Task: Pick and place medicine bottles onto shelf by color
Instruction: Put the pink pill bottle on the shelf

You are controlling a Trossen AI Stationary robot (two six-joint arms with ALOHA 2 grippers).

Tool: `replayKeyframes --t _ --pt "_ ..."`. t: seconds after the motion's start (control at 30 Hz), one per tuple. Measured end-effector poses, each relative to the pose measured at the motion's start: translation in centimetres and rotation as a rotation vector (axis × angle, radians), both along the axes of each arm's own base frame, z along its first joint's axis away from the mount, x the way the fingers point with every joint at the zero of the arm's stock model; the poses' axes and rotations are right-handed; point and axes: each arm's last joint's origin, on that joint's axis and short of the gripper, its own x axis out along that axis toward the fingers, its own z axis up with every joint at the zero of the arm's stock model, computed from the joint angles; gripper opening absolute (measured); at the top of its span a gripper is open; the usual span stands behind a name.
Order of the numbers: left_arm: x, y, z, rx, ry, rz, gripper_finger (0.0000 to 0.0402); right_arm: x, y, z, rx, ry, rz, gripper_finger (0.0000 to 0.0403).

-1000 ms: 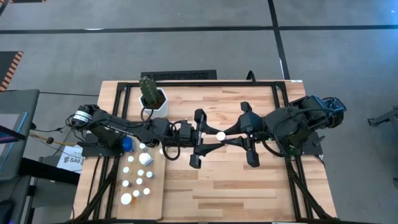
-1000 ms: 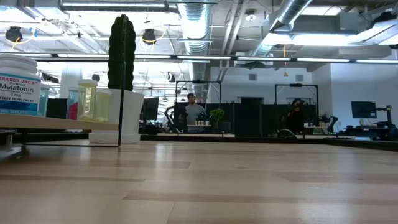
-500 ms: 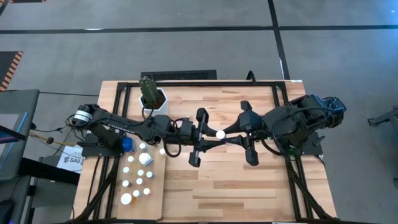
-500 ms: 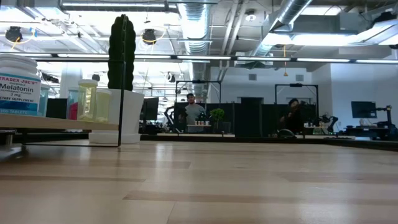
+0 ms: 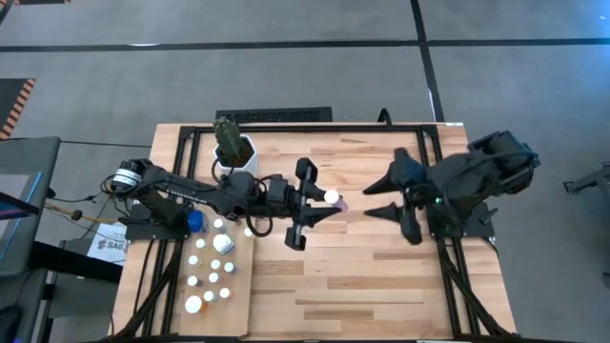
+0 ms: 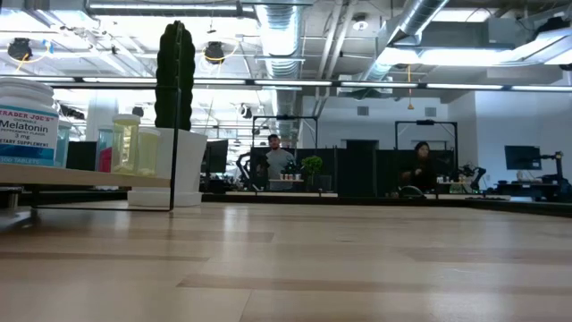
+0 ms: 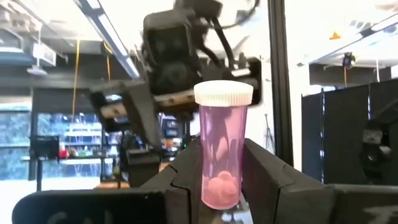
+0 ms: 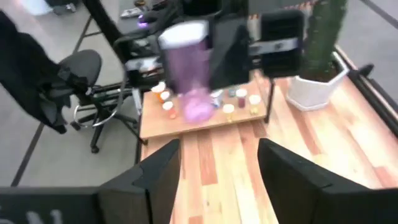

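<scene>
A pink medicine bottle (image 7: 219, 149) with a white cap (image 5: 332, 197) hangs over the middle of the table, and my left gripper (image 5: 327, 203) is shut on it. It also shows in the right wrist view, where the pink bottle (image 8: 186, 74) is blurred. My right gripper (image 5: 368, 201) stands open a short way toward the table's right, level with the bottle and touching nothing. The shelf (image 5: 238, 286), a pale board at the table's near left, carries several white-capped bottles (image 5: 212, 270). My left gripper pinches the pink bottle's lower body (image 7: 210, 171) between its two fingers (image 7: 267, 177). The fingers come from the table's left, nearly level and slanting a little upward. The bottle is tilted with its cap toward my left arm, lifted clear of the table.
A white hexagonal pot with a cactus (image 5: 233, 148) stands at the far left, beside the shelf's far end. A blue bottle (image 5: 194, 221) sits by the left arm. In the low view a melatonin bottle (image 6: 27, 121) and others stand on the shelf (image 6: 80, 177).
The pink bottle has passed from my right gripper to my left. My right gripper has opened, let go and drawn back toward the table's right edge, rising a little. My left gripper has stayed in place with the bottle tilted between its fingers.
</scene>
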Motion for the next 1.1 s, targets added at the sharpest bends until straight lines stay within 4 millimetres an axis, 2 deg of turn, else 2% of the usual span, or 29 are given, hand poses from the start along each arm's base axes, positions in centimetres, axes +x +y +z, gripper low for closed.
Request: replayKeyframes --t 0.1,0.27,0.5,0.8,0.93,1.1 --pt "-0.1 0.2 0.4 -0.007 -0.041 0.007 0.0072 0.7 0.7 -0.3 -0.016 0.004 0.019 0.0239" --pt "-0.2 0.3 0.5 -0.009 -0.058 0.008 0.0073 3.1 1.9 -1.3 -0.096 0.006 0.063 0.0237" --pt "-0.3 0.2 0.6 -0.012 -0.069 -0.009 0.0073 4.7 1.7 -1.5 -0.138 -0.021 0.060 0.0226" --pt "-0.4 0.0 0.8 -0.013 -0.088 -0.019 0.0073 5.0 1.7 -1.1 -0.130 -0.063 0.065 0.0222" --pt "-0.4 0.0 0.8 -0.010 -0.095 -0.024 0.0073 5.1 1.7 -1.1 -0.127 -0.070 0.062 0.0199" --pt "-0.5 0.0 0.8 -0.010 -0.096 -0.025 0.0073 5.2 1.7 -1.0 -0.124 -0.082 0.064 0.0146"
